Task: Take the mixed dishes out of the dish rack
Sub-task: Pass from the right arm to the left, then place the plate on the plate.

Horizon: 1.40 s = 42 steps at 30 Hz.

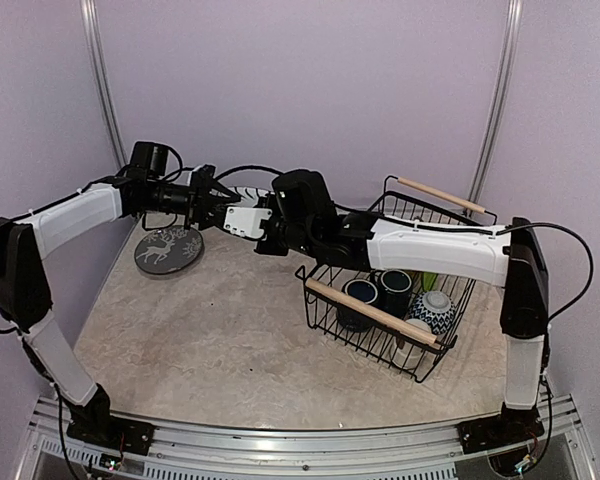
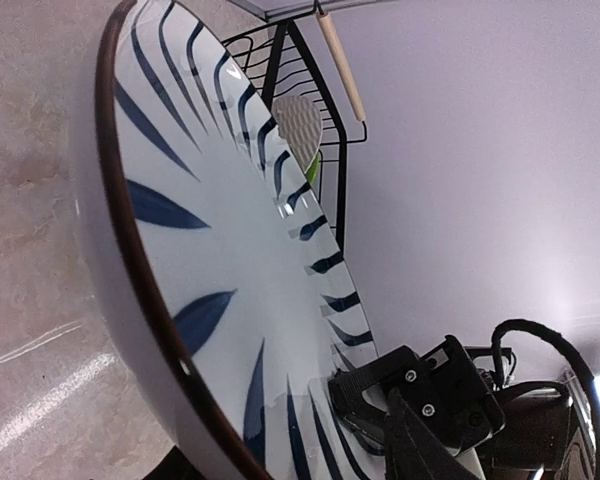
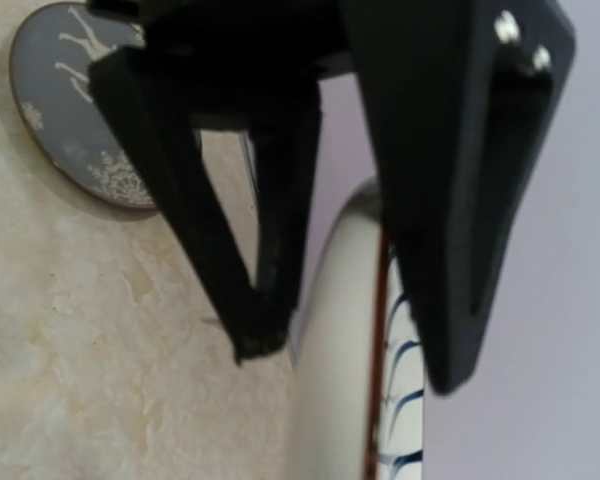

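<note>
Above the table (image 1: 230,340), right gripper (image 3: 350,368) clamps blue-striped plate (image 2: 230,250).

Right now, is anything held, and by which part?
The right gripper pinches the blue-striped white plate at its rim; the left gripper does not grip it yet.

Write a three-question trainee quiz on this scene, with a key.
1. True or false: the gray deer-pattern plate lies on the table, outside the dish rack.
2. Fill in: the ___ end effector clamps the blue-striped white plate by its rim.
3. How many dark blue mugs sit in the dish rack?
Key: 1 true; 2 right; 3 two.
</note>
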### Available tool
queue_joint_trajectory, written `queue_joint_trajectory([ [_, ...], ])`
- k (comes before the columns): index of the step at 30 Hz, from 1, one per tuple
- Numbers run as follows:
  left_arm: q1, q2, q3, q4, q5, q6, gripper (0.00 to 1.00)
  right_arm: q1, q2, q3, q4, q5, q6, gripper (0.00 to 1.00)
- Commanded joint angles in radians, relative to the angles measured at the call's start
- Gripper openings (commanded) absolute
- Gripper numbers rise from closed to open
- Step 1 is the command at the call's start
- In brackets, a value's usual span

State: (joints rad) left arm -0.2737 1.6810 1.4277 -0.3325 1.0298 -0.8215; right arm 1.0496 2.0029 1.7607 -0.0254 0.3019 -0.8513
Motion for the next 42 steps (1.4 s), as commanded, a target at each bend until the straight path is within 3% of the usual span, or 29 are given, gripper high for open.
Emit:
queue_joint_trajectory([
  [1, -0.014, 0.019, 0.029, -0.039, -0.024, 0.021, 0.45, 0.019, 0.010, 0.064, 0.162, 0.040, -0.039, 0.00],
  [9, -0.016, 0.017, 0.041, -0.079, -0.069, 0.052, 0.12, 0.029, 0.042, 0.073, 0.167, 0.069, -0.051, 0.00],
  [12, -0.009, 0.006, 0.039, -0.080, -0.082, 0.060, 0.00, 0.027, 0.028, 0.049, 0.162, 0.069, -0.032, 0.31],
  [14, -0.004, -0.002, 0.036, -0.080, -0.095, 0.072, 0.00, 0.028, 0.013, 0.020, 0.174, 0.079, -0.020, 0.49],
  [19, 0.041, -0.034, 0.008, -0.032, -0.099, 0.059, 0.00, 0.026, -0.029, -0.044, 0.169, 0.077, 0.019, 0.75],
  [22, 0.085, -0.052, 0.001, -0.029, -0.117, 0.065, 0.00, 0.026, -0.056, -0.069, 0.151, 0.094, 0.057, 0.99],
  [28, 0.199, -0.054, -0.005, -0.041, -0.158, 0.073, 0.00, 0.004, -0.134, -0.138, 0.112, 0.123, 0.191, 1.00],
  [32, 0.264, -0.044, -0.003, -0.068, -0.206, 0.081, 0.00, -0.065, -0.190, -0.158, 0.045, 0.136, 0.381, 1.00],
  [38, 0.387, -0.003, -0.018, -0.073, -0.270, 0.082, 0.00, -0.261, -0.276, -0.157, -0.133, -0.093, 0.751, 1.00],
  [42, 0.449, 0.039, -0.022, -0.072, -0.289, 0.072, 0.01, -0.324, -0.349, -0.200, -0.168, -0.089, 0.862, 1.00],
])
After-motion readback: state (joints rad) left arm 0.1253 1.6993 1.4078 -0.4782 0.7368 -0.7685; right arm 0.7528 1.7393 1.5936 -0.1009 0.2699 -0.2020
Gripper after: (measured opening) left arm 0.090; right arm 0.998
